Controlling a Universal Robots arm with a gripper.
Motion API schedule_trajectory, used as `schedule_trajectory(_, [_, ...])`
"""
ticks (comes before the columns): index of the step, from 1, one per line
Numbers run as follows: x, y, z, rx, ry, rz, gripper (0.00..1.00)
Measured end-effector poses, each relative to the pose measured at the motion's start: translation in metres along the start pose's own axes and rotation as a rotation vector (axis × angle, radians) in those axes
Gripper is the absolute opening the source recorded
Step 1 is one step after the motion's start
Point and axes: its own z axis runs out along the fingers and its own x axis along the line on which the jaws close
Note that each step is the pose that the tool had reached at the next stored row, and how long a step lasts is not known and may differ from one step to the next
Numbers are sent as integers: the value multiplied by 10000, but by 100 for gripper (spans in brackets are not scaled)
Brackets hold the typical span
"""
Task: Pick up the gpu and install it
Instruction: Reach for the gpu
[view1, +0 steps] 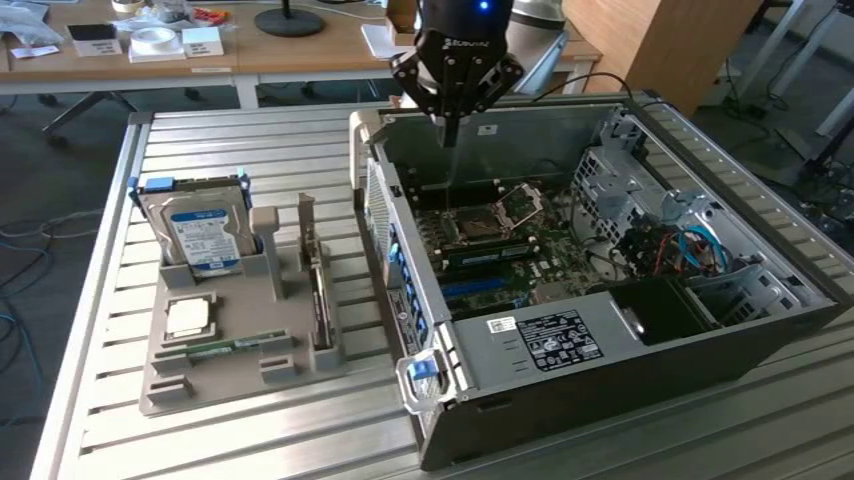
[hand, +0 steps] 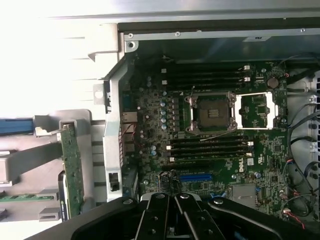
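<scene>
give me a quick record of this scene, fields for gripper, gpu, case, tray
gripper: shut, empty, over the open case
gpu: on edge in the tray, untouched
case: side off, motherboard exposed
tray: also holds hard drive, cpu, memory stick

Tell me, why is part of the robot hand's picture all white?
Wrist view: bright light washes out the table beside the computer case, while the motherboard inside looks dim. Exterior view: the light is even, and the table's slats show plainly.
</scene>
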Motion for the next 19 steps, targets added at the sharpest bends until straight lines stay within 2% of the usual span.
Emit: schedule_trajectory(19, [156, -9, -4, 0, 0, 0, 11])
